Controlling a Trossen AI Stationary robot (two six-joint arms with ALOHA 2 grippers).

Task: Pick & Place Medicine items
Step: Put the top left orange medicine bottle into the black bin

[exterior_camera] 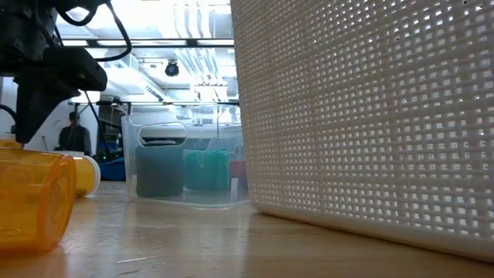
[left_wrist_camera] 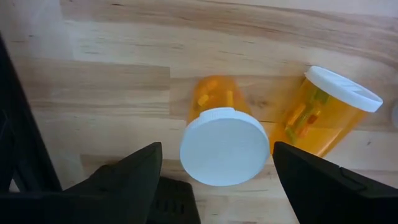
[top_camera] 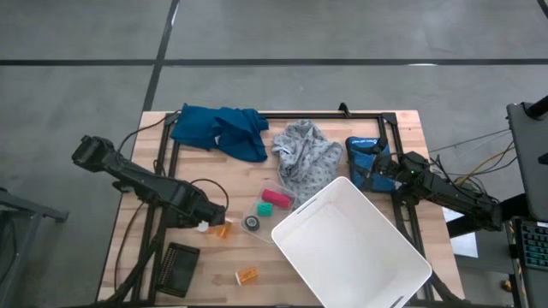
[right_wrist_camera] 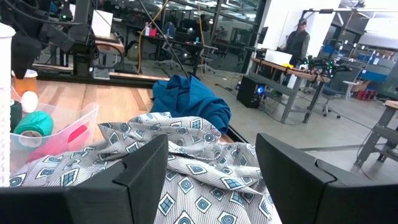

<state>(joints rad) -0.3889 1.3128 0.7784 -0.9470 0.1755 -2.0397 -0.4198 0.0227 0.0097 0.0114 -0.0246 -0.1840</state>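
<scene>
Looking from above, the left gripper [top_camera: 204,224] hangs over two pill bottles [top_camera: 221,229] beside a clear tub [top_camera: 272,205] and white basket [top_camera: 351,248]; a third bottle [top_camera: 247,275] lies apart. Left wrist view: fingers [left_wrist_camera: 124,180] spread around one bottle's cap [left_wrist_camera: 225,146]. Right wrist view: the right gripper [right_wrist_camera: 211,165], fingers spread, holding nothing, points toward the grey cloth [right_wrist_camera: 186,180].

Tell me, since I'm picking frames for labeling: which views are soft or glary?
Low view: the near pill bottle is blurred, ceiling lights glare behind. Left wrist view: the white cap is sharp, the left pincer fingers dark. High view: evenly lit, white basket bright.
</scene>
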